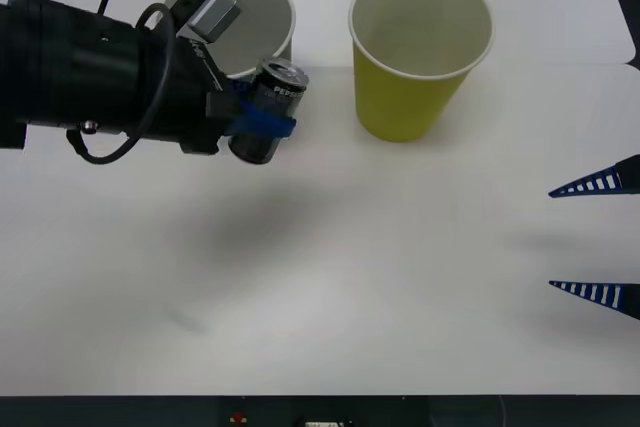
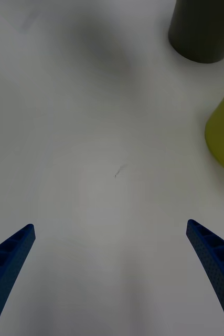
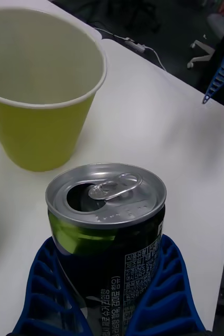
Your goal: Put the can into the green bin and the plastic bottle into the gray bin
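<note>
Left gripper point(image 1: 262, 125): clamped on the can, blue fingers point(image 3: 164, 294) wrapped around its body; held above the table, just in front of the gray bin.
Can point(image 1: 270, 110): dark body, silver top with pull-tab, opened; tilted in the front view, top toward the green bin.
Gray bin point(image 1: 262, 17): upright on the white table point(image 1: 330, 277), partly hidden by the left arm.
Green bin point(image 1: 415, 47): upright, beside the gray bin, near the can but apart from it.
Right gripper point(image 1: 598, 237): fingers spread wide, at the table's right edge, well apart from both bins.
</note>
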